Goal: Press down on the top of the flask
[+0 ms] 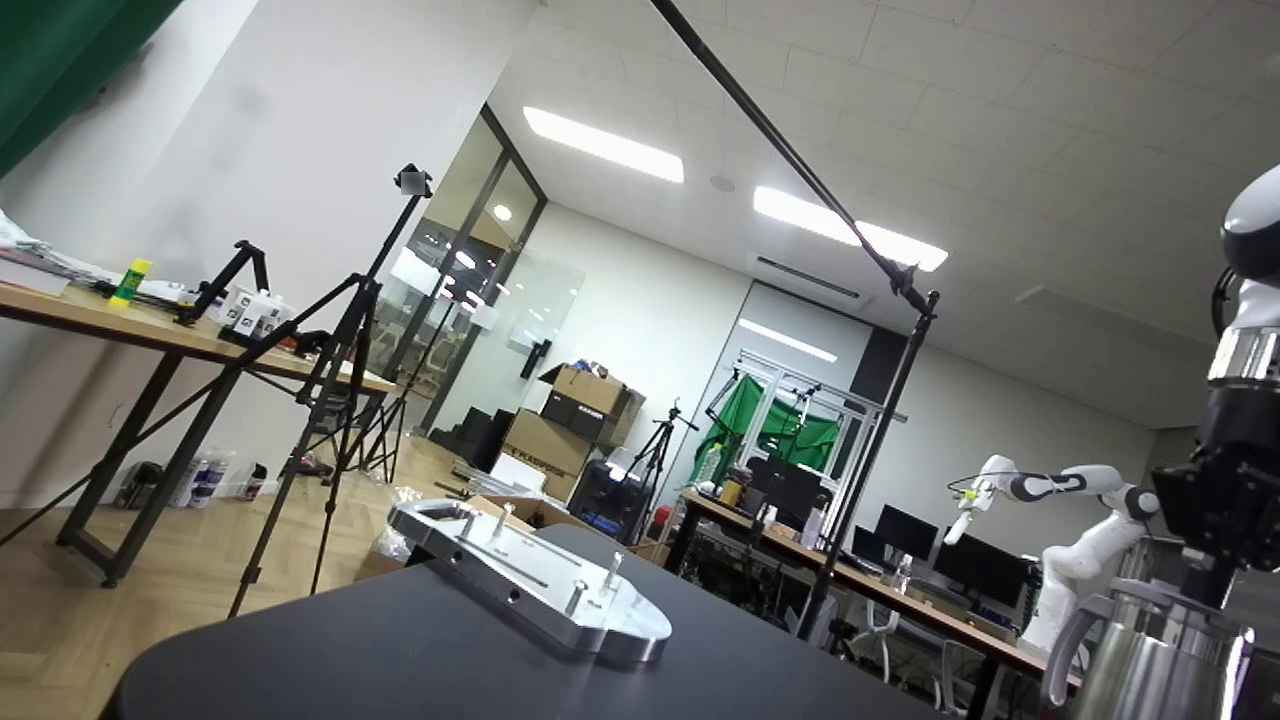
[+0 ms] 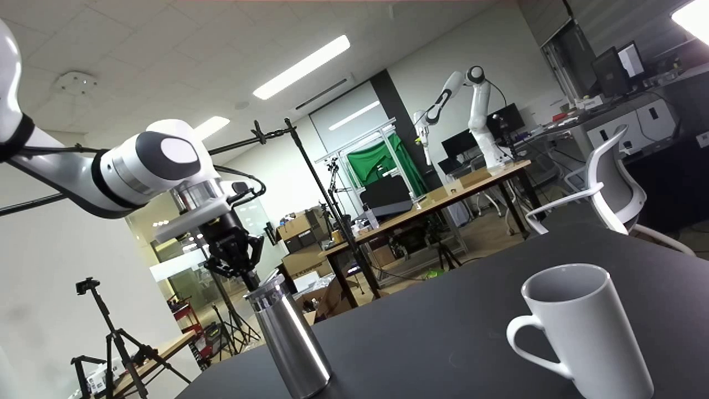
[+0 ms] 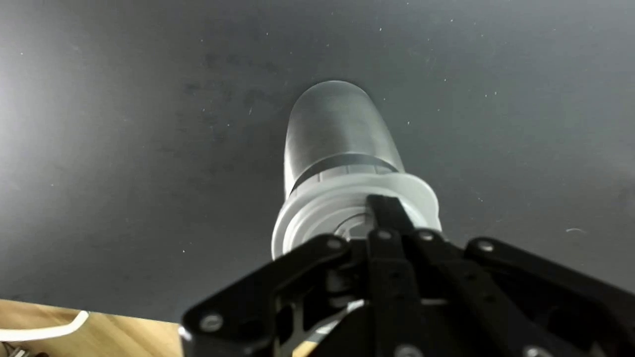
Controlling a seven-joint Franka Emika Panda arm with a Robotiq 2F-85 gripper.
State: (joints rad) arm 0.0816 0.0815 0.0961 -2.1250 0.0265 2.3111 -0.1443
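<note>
The flask (image 2: 293, 346) is a shiny silvery metal cylinder standing upright on the dark table. It also shows at the lower right edge of an exterior view (image 1: 1150, 672), where its handle faces left, and in the wrist view (image 3: 337, 124). My gripper (image 3: 389, 206) is shut and empty, its black fingers together and pointing down over the flask's round rimmed top. In both exterior views the fingertips (image 1: 1208, 588) (image 2: 252, 282) reach the level of the rim. I cannot tell whether they touch the top. The fingers hide part of the top in the wrist view.
A white mug (image 2: 590, 338) stands on the dark table (image 2: 421, 332). A flat metal plate with upright posts (image 1: 545, 580) lies on the table. A table edge with wooden floor beyond shows at the lower left of the wrist view (image 3: 124, 332).
</note>
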